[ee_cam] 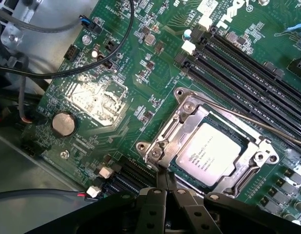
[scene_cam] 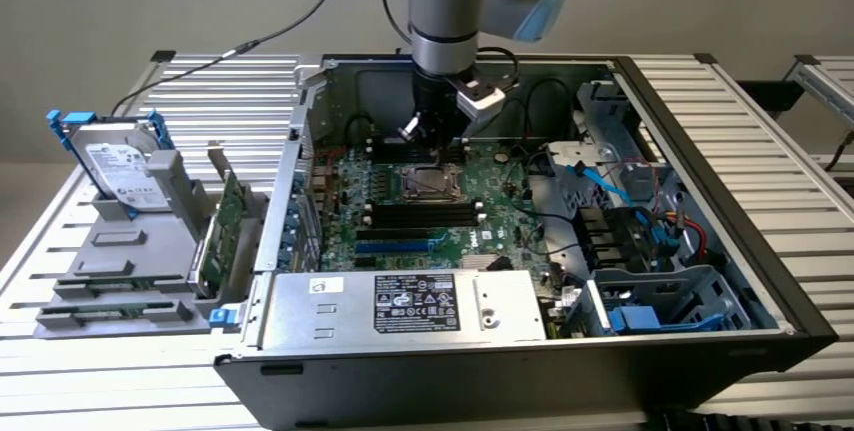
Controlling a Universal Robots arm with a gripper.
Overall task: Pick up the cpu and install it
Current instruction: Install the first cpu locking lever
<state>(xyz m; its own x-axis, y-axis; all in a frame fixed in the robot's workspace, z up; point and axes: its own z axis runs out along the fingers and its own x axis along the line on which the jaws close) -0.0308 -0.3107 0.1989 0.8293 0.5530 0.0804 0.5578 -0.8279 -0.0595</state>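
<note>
Item: the cpu (ee_cam: 208,153), a flat square chip with a silver-grey metal top bearing small print. It was found seated in the socket (ee_cam: 216,146) on the green motherboard (ee_cam: 141,44), framed on all sides by the socket's metal load bracket. A thin metal lever wire (ee_cam: 248,119) was seen crossing above one corner of the socket. In the exterior view the socket (scene_cam: 430,183) was located on the upper middle of the board, above the black memory slots (scene_cam: 424,214).

Item: the gripper (ee_cam: 166,183). Its two dark fingers were recorded pressed together with no gap between them and nothing held. The tips were positioned just beside the edge of the socket bracket, near one of its corner screws; contact with the bracket could not be determined. In the exterior view the gripper (scene_cam: 434,136) was placed inside the open computer case (scene_cam: 747,291), just above the socket.

Other items: a round coin battery (ee_cam: 63,123) and a bare silver chip patch (ee_cam: 94,100) were noted on the board, apart from the socket. A hard drive (scene_cam: 123,166) with a blue bracket was stood in a grey holder (scene_cam: 114,281) outside the case, at the exterior view's left, with a green circuit card (scene_cam: 227,221) beside it.
</note>
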